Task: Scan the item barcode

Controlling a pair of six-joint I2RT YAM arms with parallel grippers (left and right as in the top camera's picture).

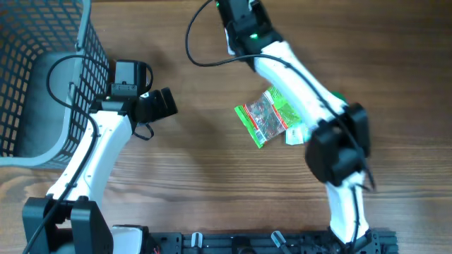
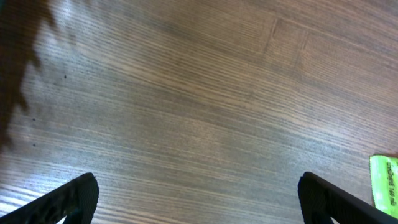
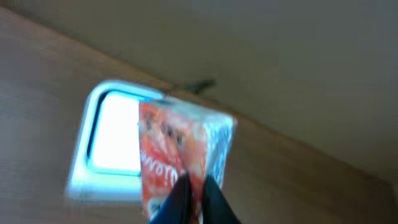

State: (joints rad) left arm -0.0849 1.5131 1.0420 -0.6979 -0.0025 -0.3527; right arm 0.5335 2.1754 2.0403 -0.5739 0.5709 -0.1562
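In the right wrist view, my right gripper (image 3: 194, 190) is shut on the lower edge of the item, a red-orange packet (image 3: 177, 149) with a silvery side. The packet hangs upright in front of a glowing white scanner window (image 3: 112, 134) with a pale blue frame. The picture is blurred and no barcode can be made out. Overhead, the right arm (image 1: 282, 63) reaches to the top edge and its jaws are out of frame. My left gripper (image 1: 161, 103) stands wide open over bare wood, its fingertips (image 2: 81, 193) far apart with nothing between them.
A green and red packet (image 1: 265, 116) lies on the wooden table under the right arm; its green edge (image 2: 385, 180) shows at the right of the left wrist view. A grey mesh basket (image 1: 42, 77) stands at the far left, beside the left arm.
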